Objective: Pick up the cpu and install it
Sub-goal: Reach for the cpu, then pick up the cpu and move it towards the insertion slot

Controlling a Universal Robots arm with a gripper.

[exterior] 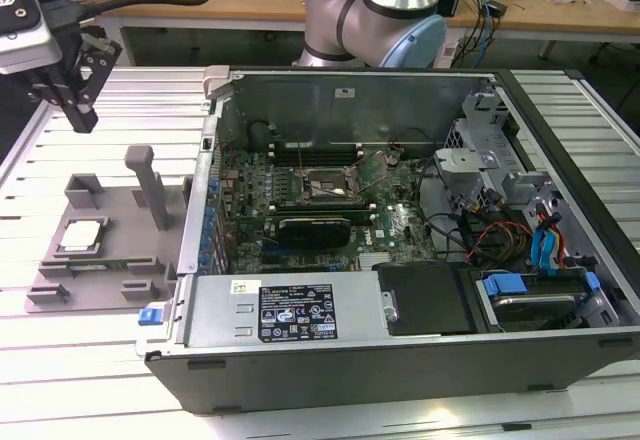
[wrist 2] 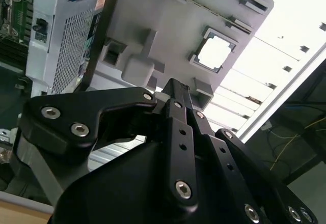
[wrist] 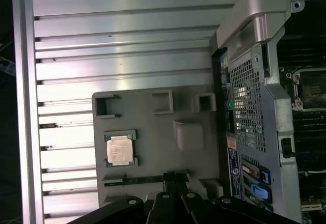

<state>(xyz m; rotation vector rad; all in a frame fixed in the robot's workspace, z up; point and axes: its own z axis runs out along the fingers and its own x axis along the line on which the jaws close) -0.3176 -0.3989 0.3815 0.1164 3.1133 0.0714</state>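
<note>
The gripper [exterior: 78, 100] hangs high over the bench [exterior: 60, 360], carrying nothing; it is closed. The step in hand looks like the approach for the pick.

Below the gripper and well apart from it, the cpu [exterior: 82, 234] lies flat, silver top up, in a square nest on the grey fixture plate [exterior: 120, 220]. Both wrist views show it there [wrist: 119, 149], off the gripper's centre line. To pick it cleanly, the gripper should be centred over the chip and squared to its edges before it descends. The nest's raised corners leave little room, so the hold should take two opposite edges and stay level.

Beside the cpu, on the side toward the computer case, stands an upright post [exterior: 150, 190], which any sideways travel must clear.

Farther off sits the open computer case [exterior: 400, 360], with the black socket [exterior: 325, 188] on its board, farthest from the gripper.
</note>
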